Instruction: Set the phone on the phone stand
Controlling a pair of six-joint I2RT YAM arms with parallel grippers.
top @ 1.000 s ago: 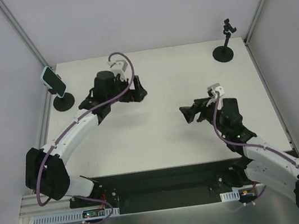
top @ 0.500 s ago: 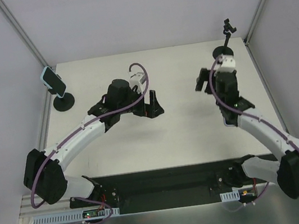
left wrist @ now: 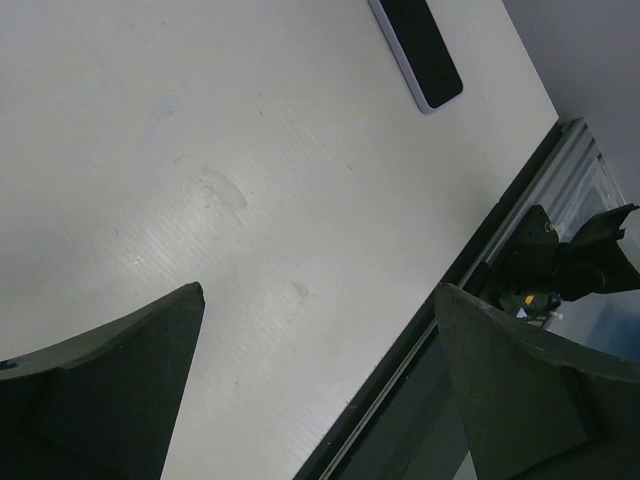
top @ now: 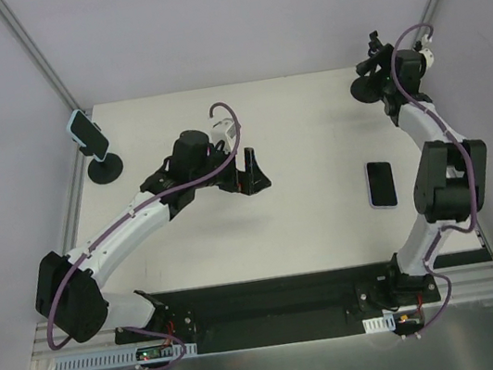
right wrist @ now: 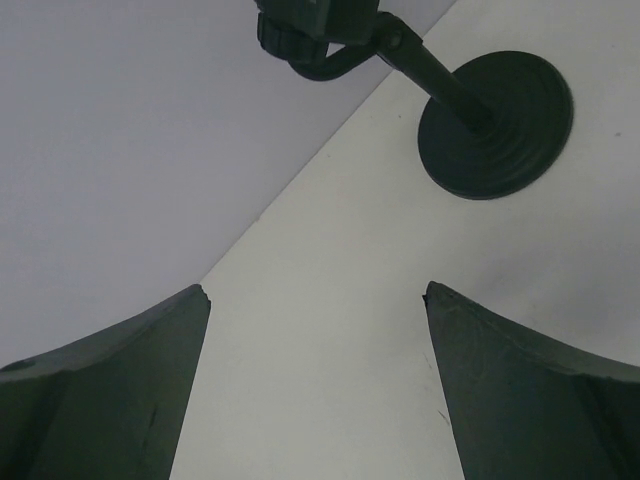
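Cradling one phone (top: 88,135), the left stand (top: 105,167) sits far from the loose phone (top: 380,183).

Table (top: 310,231): a phone (top: 381,184) lies flat on the right half, towards the near edge. The phone stand (top: 369,88) is in the far right corner, behind the phone and well apart from it. A second stand (top: 105,168) is at the far left edge, with a second phone (top: 88,135) on it. The left gripper (top: 249,173) hangs over the table's middle, left of the flat phone. The right gripper (right wrist: 315,290) is in the far right corner, just beside the phone stand.
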